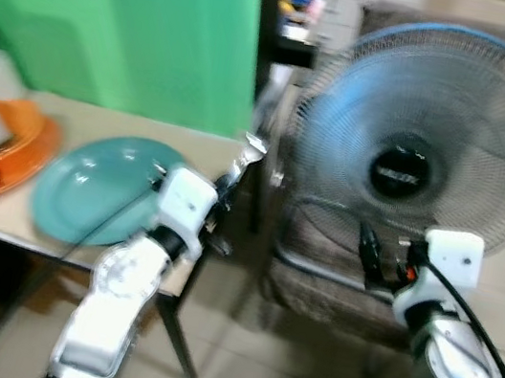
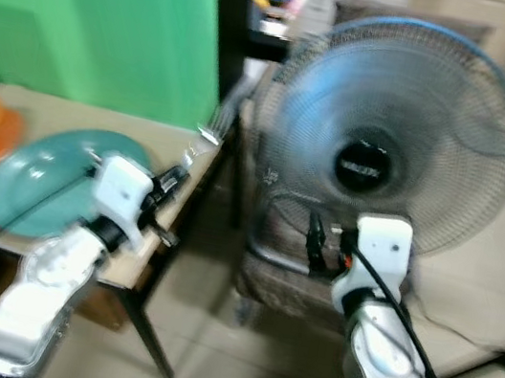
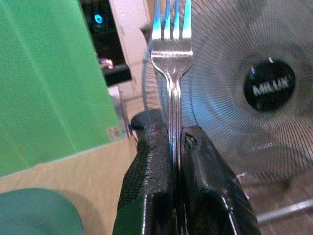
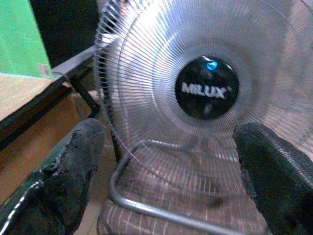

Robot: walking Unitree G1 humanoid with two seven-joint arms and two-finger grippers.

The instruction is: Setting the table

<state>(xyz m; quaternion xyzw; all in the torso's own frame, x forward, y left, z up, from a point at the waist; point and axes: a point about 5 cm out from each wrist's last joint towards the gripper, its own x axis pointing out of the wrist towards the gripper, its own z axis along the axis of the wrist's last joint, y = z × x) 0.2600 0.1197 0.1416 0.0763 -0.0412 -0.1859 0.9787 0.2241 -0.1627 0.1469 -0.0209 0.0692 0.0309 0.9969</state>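
Nearest my camera are the two silver arms, raised in front of the robot. Working left to right: an orange dish [image 1: 5,162] sits at the far left of the table [image 1: 123,264], with a pale object on it that is too blurred to identify. Just beside it lies a teal plate [image 1: 103,185], flat on the tabletop near the table's right edge.

My left gripper [image 3: 177,147] is clamped on a fork [image 3: 171,58], with both fingers [image 3: 146,181] pressed against the handle. The fork's long axis runs straight out along the fingers, tines leading, away from the wrist. In the head view the gripper [image 1: 223,194] hangs over the table's right edge, just right of the plate, and the tines point forward past the corner.

Right of the table stands a fan [image 1: 429,151] on a chair [image 1: 333,290]. My right gripper [image 4: 166,161] holds nothing, its fingers spread wide and facing the fan, well apart from the table.

Assessment: the left arm is the one placed to set the fork down. The plate lies to the left of the held fork, so bare tabletop between plate and table edge is the likely resting place. That strip looks narrow, and I judge a real risk of the fork tipping off the edge if it is released too far right.
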